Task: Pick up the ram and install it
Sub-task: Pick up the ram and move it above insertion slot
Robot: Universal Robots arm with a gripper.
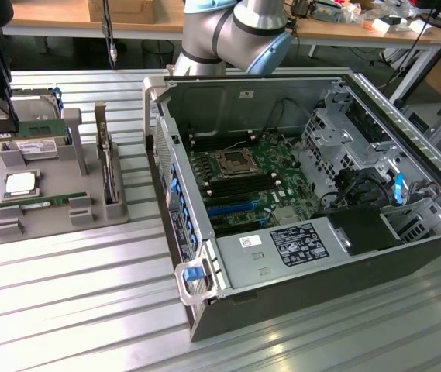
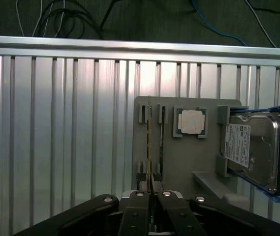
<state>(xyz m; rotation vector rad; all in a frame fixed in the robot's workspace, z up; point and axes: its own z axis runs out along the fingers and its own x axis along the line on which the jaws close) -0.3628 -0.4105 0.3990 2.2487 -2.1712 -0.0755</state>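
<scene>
grip: your gripper (image 2: 152, 196) is pinched shut on the ram (image 2: 150, 142), edge-on, since it's standing on edge | ram: in your gripper, clear of the gray holder's (image 2: 179, 162) slots | progress: already lifted, I'd say

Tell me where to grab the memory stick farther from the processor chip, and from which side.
Probably the middle of its upper long edge, from straight above, a finger on each flat face. The memory stick is already held in the gripper, clear of the grey holder and its slotted posts; the second stick still sits in the holder.
</scene>
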